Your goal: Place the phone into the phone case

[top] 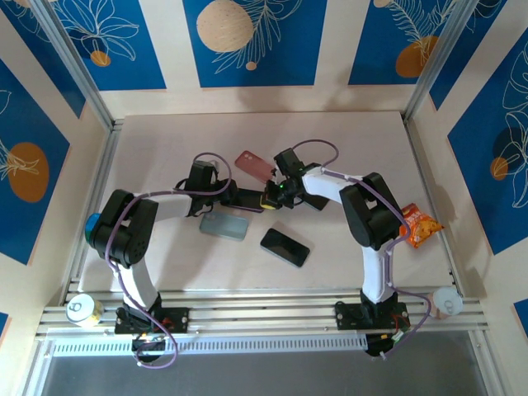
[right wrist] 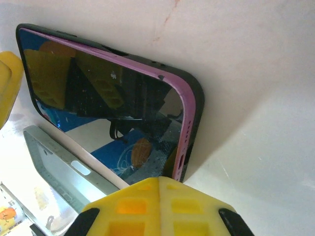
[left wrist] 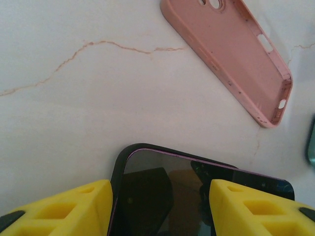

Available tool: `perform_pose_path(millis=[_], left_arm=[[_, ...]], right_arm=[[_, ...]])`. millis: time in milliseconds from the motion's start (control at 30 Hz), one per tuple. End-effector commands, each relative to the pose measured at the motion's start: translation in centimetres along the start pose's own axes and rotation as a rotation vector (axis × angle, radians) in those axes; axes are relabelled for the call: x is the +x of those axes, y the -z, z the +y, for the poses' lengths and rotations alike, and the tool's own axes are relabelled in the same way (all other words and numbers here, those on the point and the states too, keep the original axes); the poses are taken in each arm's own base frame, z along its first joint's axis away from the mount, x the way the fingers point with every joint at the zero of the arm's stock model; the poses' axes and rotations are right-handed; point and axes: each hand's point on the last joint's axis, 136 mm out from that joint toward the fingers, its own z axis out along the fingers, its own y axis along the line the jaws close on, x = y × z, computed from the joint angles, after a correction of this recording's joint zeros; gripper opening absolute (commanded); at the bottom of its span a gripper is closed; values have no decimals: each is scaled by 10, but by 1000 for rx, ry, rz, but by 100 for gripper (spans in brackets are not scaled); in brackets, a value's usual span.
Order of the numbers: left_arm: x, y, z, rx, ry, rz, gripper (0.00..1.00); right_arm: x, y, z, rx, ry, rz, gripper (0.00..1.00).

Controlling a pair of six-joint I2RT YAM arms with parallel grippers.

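Note:
A purple phone (left wrist: 187, 172) (right wrist: 108, 98) lies screen-up inside a black phone case (left wrist: 116, 169) (right wrist: 198, 101), its purple edge standing above the case rim at the near corner. My left gripper (left wrist: 162, 196) (top: 228, 190) is part open around it, a yellow finger on either side of one end. My right gripper (right wrist: 158, 183) (top: 275, 195) is shut, and its joined tips sit against the opposite end of the phone. In the right wrist view the phone looks tilted, with a shadow under it.
An empty pink case (top: 254, 163) (left wrist: 231, 54) lies just beyond the grippers. On the near side are a grey case (top: 224, 224) (right wrist: 64, 162) and a second black phone (top: 285, 247). An orange snack bag (top: 419, 226) sits at the right edge.

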Motion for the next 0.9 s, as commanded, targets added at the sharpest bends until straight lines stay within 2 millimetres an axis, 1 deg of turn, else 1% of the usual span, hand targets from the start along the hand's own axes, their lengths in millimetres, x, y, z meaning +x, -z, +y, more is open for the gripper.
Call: perform_pose_path(millis=[0,267,400,533,667,767,867], left_arm=[[11,-8,1,-14,-21,49,54],[26,-10,5,-17,-17,82,54],[31,-11,5,-20,-16,92,54],[36,-11,4,-19,-14,101,54],[40,-13,7,-34,-13,112,54],[42,-11,9,-46,-14,116,53],[41,-8,9,-56,-21,117,53]], right_arm=[[14,-20,-21,112,4,45,0],[15,-21,-29,172,11,23,0],[14,-25,-30,204,20,7,0],[18,-32,-30,242,41,4,0],[22,-36,-30,261,50,8,0],[18,-28,-26,255,58,-27,0],[9,-15,-13,217,75,-63,0]])
